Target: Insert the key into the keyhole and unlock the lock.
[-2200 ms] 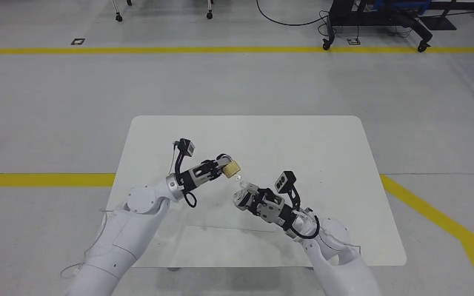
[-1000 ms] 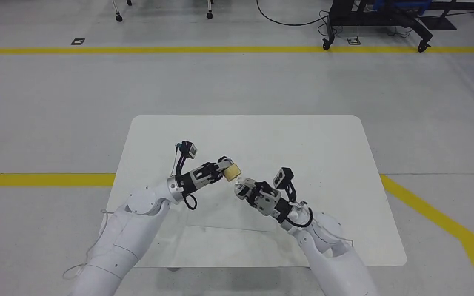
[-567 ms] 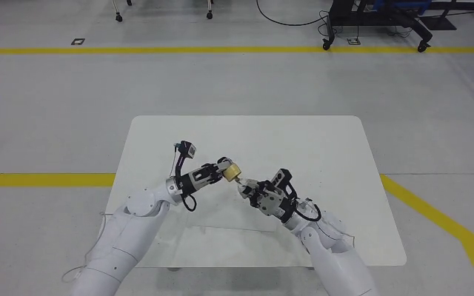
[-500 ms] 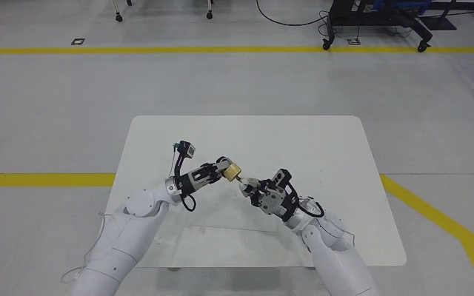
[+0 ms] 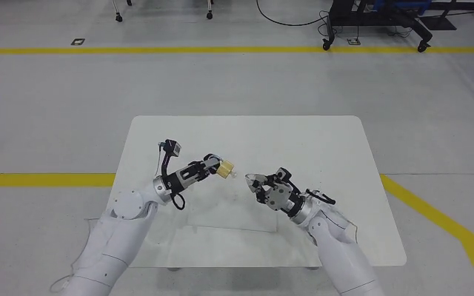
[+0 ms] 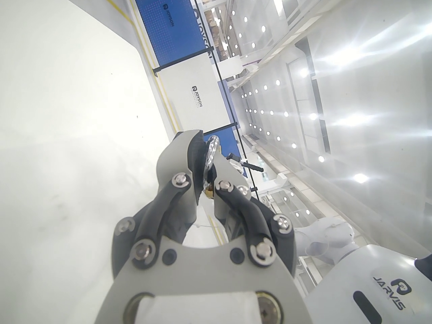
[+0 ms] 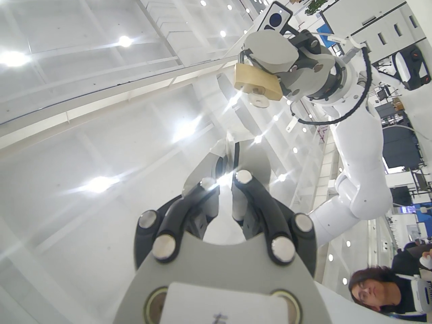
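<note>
While the brass padlock (image 7: 254, 79) is gripped firmly in the left end effector (image 5: 216, 166) and held up above the white worktop (image 5: 326, 148), the key (image 7: 259, 100) is seen seated in the keyhole, with its round head sticking out of the lock's body. The right end effector (image 5: 254, 182) is held near the lock, apart from the key and pointed towards it. Its fingers (image 7: 216, 166) are narrowly parted, and nothing is gripped between them.
</note>
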You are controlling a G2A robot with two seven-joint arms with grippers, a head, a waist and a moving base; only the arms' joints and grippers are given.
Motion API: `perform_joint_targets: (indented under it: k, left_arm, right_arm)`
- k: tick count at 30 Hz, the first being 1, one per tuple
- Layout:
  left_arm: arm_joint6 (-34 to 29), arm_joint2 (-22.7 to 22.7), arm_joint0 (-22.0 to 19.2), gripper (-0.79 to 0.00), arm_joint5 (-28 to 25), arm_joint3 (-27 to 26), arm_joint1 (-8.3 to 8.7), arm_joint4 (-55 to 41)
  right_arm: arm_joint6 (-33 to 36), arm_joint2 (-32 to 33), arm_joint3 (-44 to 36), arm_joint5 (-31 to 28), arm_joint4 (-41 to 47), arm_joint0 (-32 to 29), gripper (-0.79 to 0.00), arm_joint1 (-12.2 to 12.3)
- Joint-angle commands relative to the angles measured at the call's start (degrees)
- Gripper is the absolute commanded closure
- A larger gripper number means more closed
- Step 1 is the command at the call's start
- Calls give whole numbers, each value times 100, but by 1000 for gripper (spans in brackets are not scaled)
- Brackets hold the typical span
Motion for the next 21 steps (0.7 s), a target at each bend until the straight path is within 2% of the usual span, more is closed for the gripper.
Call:
perform_joint_targets:
  k: [1,3,6,7,9,10,21]
  left_arm:
    - [0,-28,-27,0,171,-76,21,161]
    - [25,-39,-85,0,376,-161,39,386]
    - [-102,-44,-191,0,848,-373,73,666]
    - [-252,-38,-247,0,1157,-438,93,782]
    - [-293,-84,-366,0,1651,-641,140,1186]
    - [-299,-91,-370,0,1720,-680,147,1243]
    - [-299,-91,-370,0,1720,-680,147,1243]
  right_arm:
    - [50,15,-38,-87,-158,-1,-785,16]
    - [143,113,-154,-433,-467,-38,-785,48]
    - [-39,361,-545,-1742,-1357,-332,-785,102]
    - [-125,401,-618,-2041,-1547,-441,-785,108]
    - [-125,401,-618,-2041,-1547,-441,-785,108]
    - [-125,401,-618,-2041,-1547,-441,-785,108]
    - [-125,401,-618,-2041,-1547,-441,-785,108]
